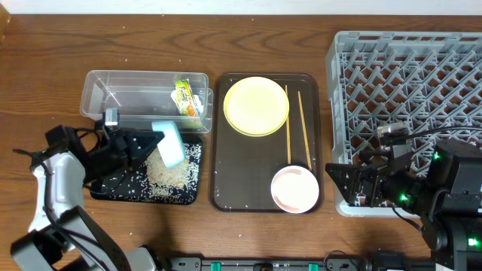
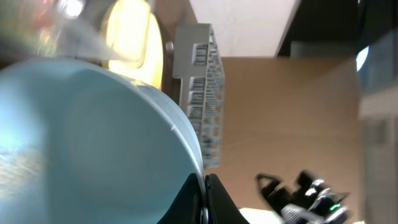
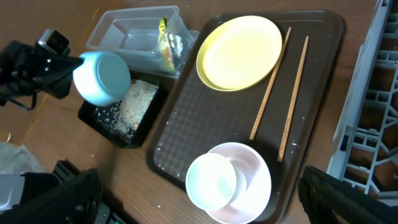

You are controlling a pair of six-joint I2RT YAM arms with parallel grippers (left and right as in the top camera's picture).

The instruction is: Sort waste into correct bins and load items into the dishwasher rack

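Here, a wood-grain table (image 1: 45, 68) bears the dishwasher rack (image 1: 410, 83) beside a brown tray (image 1: 248, 165)

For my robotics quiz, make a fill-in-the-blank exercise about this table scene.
The ___ end effector holds the blue bowl. The black tray holds loose ___. The snack ___ sits in the tub. Both wooden ___ lie on the brown tray.
Missing: left, rice, wrapper, chopsticks.
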